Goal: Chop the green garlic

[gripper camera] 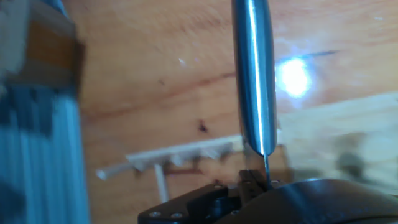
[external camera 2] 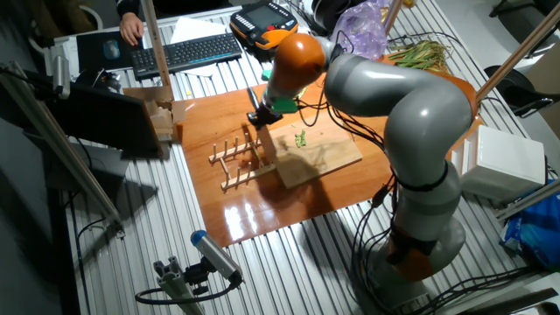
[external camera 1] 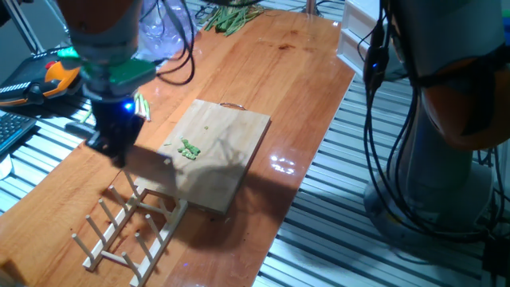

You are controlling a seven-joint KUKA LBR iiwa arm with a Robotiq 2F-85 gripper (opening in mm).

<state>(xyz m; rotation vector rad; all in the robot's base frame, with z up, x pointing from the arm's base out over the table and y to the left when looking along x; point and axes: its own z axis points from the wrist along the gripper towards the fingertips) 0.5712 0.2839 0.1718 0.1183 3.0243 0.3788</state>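
Lying as a small cluster of bright-green garlic bits [external camera 1: 189,149] near the middle of the pale wooden cutting board [external camera 1: 231,131], no single long axis, bare board all round, gripper [external camera 1: 111,143] jaws clenched on a steel knife blade [gripper camera: 254,74] beside the board's left edge, above the wooden peg rack [external camera 1: 131,227], brown wooden desk [external camera 1: 295,72] open beyond.

- The wooden table [external camera 1: 303,96] carried a cutting board [external camera 1: 231,151] near its middle.
- A wooden peg rack [external camera 1: 131,227] lay just beside the board.
- Green stalks [external camera 1: 231,17] lay at the far end.

Green garlic bits [external camera 1: 189,149] on cutting board [external camera 1: 231,135]
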